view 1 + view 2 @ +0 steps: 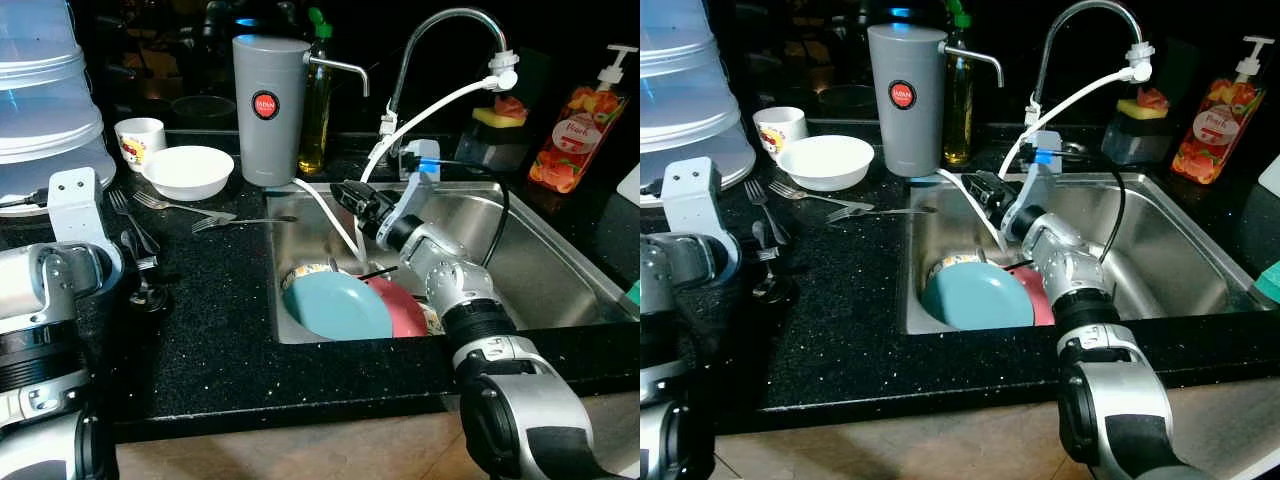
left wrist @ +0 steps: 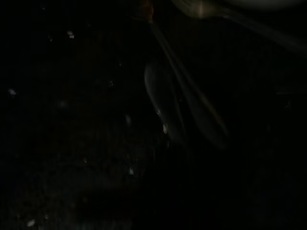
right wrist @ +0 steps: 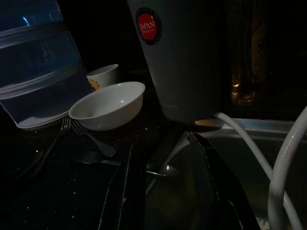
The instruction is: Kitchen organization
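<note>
My right gripper reaches over the left back corner of the steel sink, with its fingers open. A fork lies on the counter just beyond the fingertips. A teal plate and a pink plate lean together in the sink, below that arm. Left of the sink, forks lie on the black counter beside a white bowl and a small cup. My left gripper hovers low over cutlery at the counter's left. The dark left wrist view shows a faint spoon.
A grey filter canister and an oil bottle stand behind the sink's left corner. White hoses run from the faucet into the basin. Stacked clear containers stand far left. A soap bottle stands far right.
</note>
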`<state>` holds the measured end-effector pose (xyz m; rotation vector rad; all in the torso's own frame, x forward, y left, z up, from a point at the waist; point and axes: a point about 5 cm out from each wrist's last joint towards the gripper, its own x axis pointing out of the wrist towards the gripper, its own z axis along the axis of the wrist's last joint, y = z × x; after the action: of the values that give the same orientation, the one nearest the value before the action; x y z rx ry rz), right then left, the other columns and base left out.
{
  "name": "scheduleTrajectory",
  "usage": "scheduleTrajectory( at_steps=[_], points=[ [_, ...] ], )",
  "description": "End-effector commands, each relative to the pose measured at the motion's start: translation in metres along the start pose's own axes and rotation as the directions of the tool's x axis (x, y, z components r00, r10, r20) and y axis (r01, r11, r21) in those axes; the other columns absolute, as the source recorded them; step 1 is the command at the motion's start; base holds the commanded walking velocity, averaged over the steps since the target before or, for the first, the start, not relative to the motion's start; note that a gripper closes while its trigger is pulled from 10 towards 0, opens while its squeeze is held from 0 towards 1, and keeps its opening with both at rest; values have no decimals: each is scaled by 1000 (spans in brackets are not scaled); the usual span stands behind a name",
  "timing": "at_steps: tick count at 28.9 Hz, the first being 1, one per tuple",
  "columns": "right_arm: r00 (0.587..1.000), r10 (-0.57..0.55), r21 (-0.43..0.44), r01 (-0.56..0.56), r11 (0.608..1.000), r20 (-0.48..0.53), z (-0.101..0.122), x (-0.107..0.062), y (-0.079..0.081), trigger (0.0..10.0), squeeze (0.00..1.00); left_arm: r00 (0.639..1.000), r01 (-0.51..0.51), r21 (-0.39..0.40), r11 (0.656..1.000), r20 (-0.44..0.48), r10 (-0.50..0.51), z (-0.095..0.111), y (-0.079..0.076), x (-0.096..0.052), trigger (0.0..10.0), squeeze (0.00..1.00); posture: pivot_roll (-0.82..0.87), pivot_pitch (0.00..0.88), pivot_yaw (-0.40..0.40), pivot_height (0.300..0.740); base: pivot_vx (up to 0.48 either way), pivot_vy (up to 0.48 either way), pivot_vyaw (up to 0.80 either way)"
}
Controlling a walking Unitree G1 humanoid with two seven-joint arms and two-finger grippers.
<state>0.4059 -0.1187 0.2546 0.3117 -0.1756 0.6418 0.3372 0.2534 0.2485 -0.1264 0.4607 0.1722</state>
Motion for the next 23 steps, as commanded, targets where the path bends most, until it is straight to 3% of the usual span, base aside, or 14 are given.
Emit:
scheduleTrajectory(
  at_steps=[1, 5, 6, 8, 10, 16, 18, 19, 20, 21, 22, 23],
  points=[
    [1000, 0, 11, 0, 1000, 1, 3, 1, 0, 10000, 0, 998, -22, 24, 999, -50, 24, -10, 3, 5, 0, 0, 103, 66, -51, 740, 0, 0, 0],
    [1000, -3, 25, 3, 1000, 11, 5, 1, -1, 10000, 0, 990, -92, 125, 988, 121, 77, 13, -1, -1, 0, 0, 100, 67, -51, 740, 0, 0, 0],
    [1000, -3, 25, 3, 1000, 11, 5, 1, -1, 10000, 0, 990, -92, 125, 988, 121, 77, 13, -1, -1, 0, 0, 100, 67, -51, 740, 0, 0, 0],
    [1000, -5, 40, 4, 999, 23, 9, 2, -2, 10000, 0, 966, -114, 158, 981, 247, 72, 34, -7, -9, 0, 0, 100, 68, -53, 740, 0, 0, 0],
    [999, -3, 56, 1, 998, 38, 13, 2, -1, 10000, 0, 940, -58, 130, 990, 340, 10, 54, -18, -19, 0, 0, 99, 67, -53, 740, 0, 0, 0],
    [999, 7, 74, -10, 997, 52, 16, 4, 1, 10000, 0, 917, 10, 116, 993, 394, -55, 71, -27, -30, 0, 0, 100, 66, -53, 740, 0, 0, 0],
    [999, 15, 67, -18, 998, 48, 15, 4, 2, 10000, 0, 945, 48, 126, 991, 316, -86, 63, -32, -27, 0, 0, 100, 66, -53, 740, 0, 0, 0],
    [999, 19, 63, -21, 998, 46, 15, 4, 2, 10000, 0, 961, 60, 124, 990, 261, -91, 55, -34, -24, 0, 827, 100, 66, -53, 740, 0, 0, 0],
    [999, 19, 63, -21, 998, 46, 15, 4, 2, 10000, 0, 961, 60, 124, 990, 261, -91, 55, -34, -24, 0, 827, 100, 66, -53, 740, 0, 0, 0],
    [999, 21, 57, -23, 998, 43, 15, 4, 2, 10000, 0, 975, 70, 130, 989, 200, -95, 46, -37, -21, 2980, 1000, 100, 66, -53, 740, 0, 0, 0],
    [999, 22, 52, -24, 998, 40, 15, 4, 3, 10000, 0, 983, 68, 131, 989, 163, -89, 40, -38, -19, 10000, 1000, 100, 66, -53, 740, 0, 0, 0],
    [999, 23, 50, -25, 998, 38, 15, 4, 2, 10000, 0, 991, 61, 121, 991, 115, -76, 32, -38, -17, 10000, 1000, 95, 58, -50, 740, 0, 0, 0]
  ],
)
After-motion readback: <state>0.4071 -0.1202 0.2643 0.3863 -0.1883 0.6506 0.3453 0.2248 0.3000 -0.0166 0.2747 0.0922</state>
